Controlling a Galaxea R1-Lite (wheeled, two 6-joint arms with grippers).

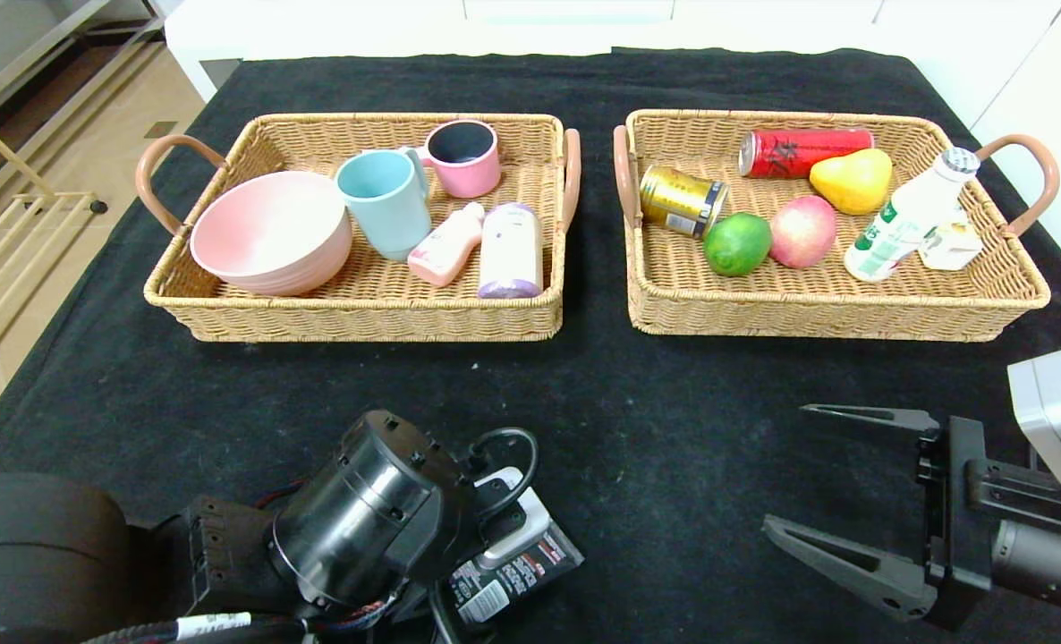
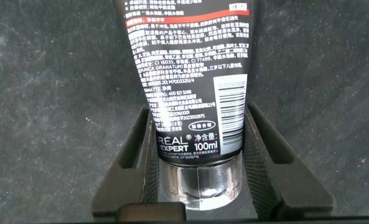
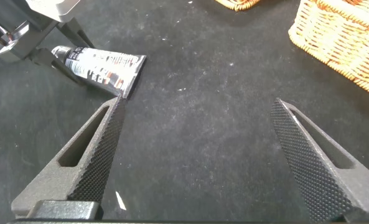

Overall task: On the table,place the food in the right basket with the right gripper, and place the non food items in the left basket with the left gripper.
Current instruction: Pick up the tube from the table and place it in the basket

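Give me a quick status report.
Left gripper shut on black squeeze tube, down on black-cloth table. Right gripper open, empty. Nothing blocking left wicker basket.

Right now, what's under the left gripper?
The black squeeze tube, lying on the table; the left gripper has closed on its cap end. From the head view the arm covers most of it; only the crimped end shows.

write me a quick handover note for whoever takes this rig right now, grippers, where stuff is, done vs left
Left gripper: down at the near table edge, shut on the black tube, which lies on the cloth.
Right gripper: open, empty, parked near right.
Left basket: pink bowl, two cups, pale pink bottle, lilac-white bottle.
Right basket: lime, peach, white bottle, two cans, yellow fruit, small carton.
Done: all food in.
Left: carry the tube to the left basket.
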